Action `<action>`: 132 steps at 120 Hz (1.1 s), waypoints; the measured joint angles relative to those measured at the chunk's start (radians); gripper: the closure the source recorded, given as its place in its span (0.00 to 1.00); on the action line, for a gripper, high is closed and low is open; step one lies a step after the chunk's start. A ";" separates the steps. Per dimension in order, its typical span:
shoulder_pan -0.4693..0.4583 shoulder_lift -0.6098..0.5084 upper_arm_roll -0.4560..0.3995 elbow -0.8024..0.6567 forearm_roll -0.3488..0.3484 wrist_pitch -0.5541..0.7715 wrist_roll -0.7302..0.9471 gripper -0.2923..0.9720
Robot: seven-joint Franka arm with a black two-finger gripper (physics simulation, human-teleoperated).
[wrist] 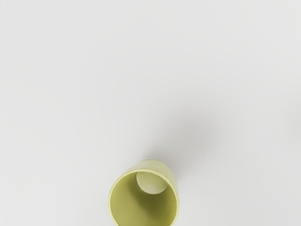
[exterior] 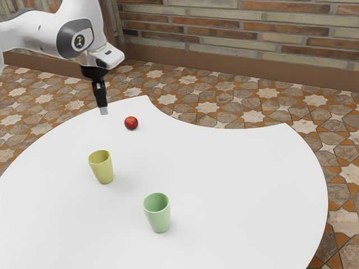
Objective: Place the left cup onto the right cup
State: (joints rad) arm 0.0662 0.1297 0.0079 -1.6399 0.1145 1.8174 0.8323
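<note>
**Approach phase: hand above the table, left cup not yet taken**

The gripper (exterior: 104, 112) is hanging over the far edge of the white table (exterior: 235, 185) at the exterior view's left, pointing straight down and carrying nothing. It is showing edge-on, so I cannot tell whether it is spread or closed.

The yellow-green cup (exterior: 101, 166) is standing upright on the table nearer the camera than the gripper and apart from it. I am reading this as the left cup. In the wrist view the yellow-green cup (wrist: 144, 195) is showing its open mouth and pale floor.

A small red fruit (exterior: 131, 123) is lying a little to the exterior view's right of the gripper, well apart from both cups and out of the likely path.

The green cup (exterior: 156, 212) is standing upright further to the exterior view's right and nearer the camera. I am taking it as the target.

Handling judgement:
- The cup is looking thin-walled, rigid and light, and the smooth glossy surface is probably slippery.
- The body is tapering toward the base, so a side grip low down risks sliding.
- I am favouring a pinch on the wall at the rim, one side inside and one outside.
- Being light, it could tip if nudged off-centre during descent.
- Stacking is calling for good centring over the green cup's mouth
</note>
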 joint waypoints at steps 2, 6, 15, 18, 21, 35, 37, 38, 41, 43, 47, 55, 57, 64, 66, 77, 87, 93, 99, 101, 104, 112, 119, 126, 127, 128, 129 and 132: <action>0.000 0.001 0.000 0.000 -0.002 0.002 0.002 0.23; -0.004 0.005 0.002 -0.002 -0.010 0.006 0.005 0.23; 0.000 0.037 0.006 -0.009 -0.030 0.022 0.013 0.23; 0.005 0.056 0.007 -0.008 -0.034 0.030 0.015 0.23; 0.014 0.075 0.008 -0.008 -0.036 0.039 0.018 0.23; 0.075 0.147 0.009 -0.007 -0.043 0.081 0.033 0.23; 0.081 0.155 0.009 -0.007 -0.043 0.087 0.035 0.23; 0.084 0.158 0.009 -0.007 -0.043 0.089 0.036 0.23; 0.095 0.171 0.009 -0.007 -0.043 0.097 0.039 0.23; 0.100 0.179 0.009 -0.007 -0.043 0.103 0.041 0.23; 0.111 0.197 0.009 -0.007 -0.044 0.115 0.046 0.23; 0.126 0.229 0.009 -0.008 -0.044 0.138 0.057 0.23; 0.129 0.239 0.009 -0.008 -0.044 0.143 0.059 0.23; 0.134 0.268 0.009 -0.009 -0.044 0.162 0.068 0.23; 0.134 0.276 0.009 -0.010 -0.044 0.167 0.070 0.23; 0.144 0.311 0.009 -0.013 -0.045 0.192 0.081 0.23; 0.149 0.332 0.009 -0.023 -0.045 0.212 0.088 0.23; 0.150 0.342 0.009 -0.029 -0.044 0.224 0.092 0.23; 0.150 0.347 0.009 -0.036 -0.044 0.236 0.095 0.23; 0.150 0.348 0.009 -0.039 -0.044 0.240 0.096 0.24; 0.150 0.349 0.009 -0.043 -0.044 0.247 0.098 0.27; 0.150 0.351 0.009 -0.052 -0.044 0.262 0.101 0.37; 0.150 0.349 0.009 -0.057 -0.045 0.272 0.102 0.49; 0.150 0.348 0.008 -0.062 -0.045 0.279 0.103 0.59; 0.150 0.348 0.008 -0.062 -0.045 0.280 0.103 0.60; 0.150 0.348 0.008 -0.062 -0.045 0.281 0.103 0.62; 0.150 0.348 0.008 -0.063 -0.045 0.281 0.103 0.63; 0.150 0.348 0.008 -0.064 -0.046 0.284 0.102 0.66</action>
State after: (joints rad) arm 0.2163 0.4779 0.0157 -1.7038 0.0687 2.1011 0.9345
